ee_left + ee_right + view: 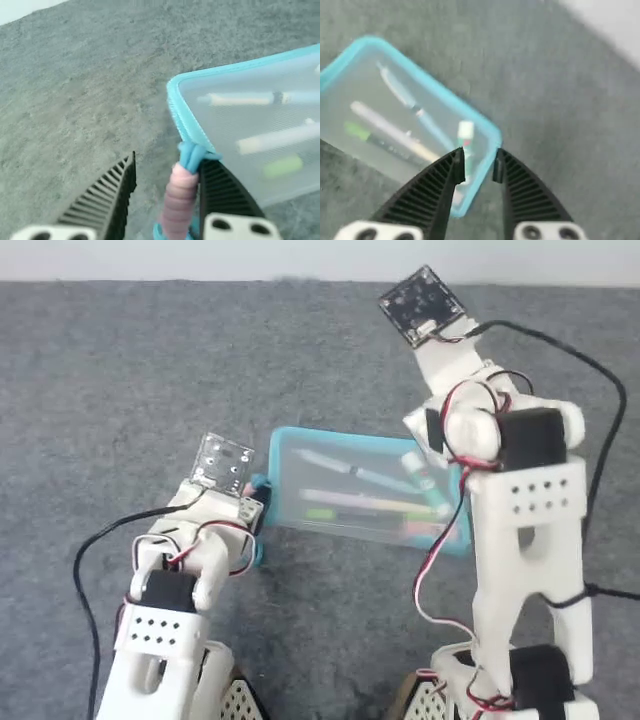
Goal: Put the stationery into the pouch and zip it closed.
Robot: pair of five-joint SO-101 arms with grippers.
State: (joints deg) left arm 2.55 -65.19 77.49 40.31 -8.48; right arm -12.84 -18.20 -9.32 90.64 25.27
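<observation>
Pouch (335,468) lying mid-desk (120,390), pens (350,508) showing inside. Left gripper (170,167) sitting open at its left end, pink zip pull (179,197) leaning against one finger (222,192). Right gripper (477,162) hanging over the right end; grip impossible to tell.

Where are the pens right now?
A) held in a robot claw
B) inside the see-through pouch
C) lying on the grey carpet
B: the pens lie inside the pouch, showing through its clear side within the blue rim.
</observation>
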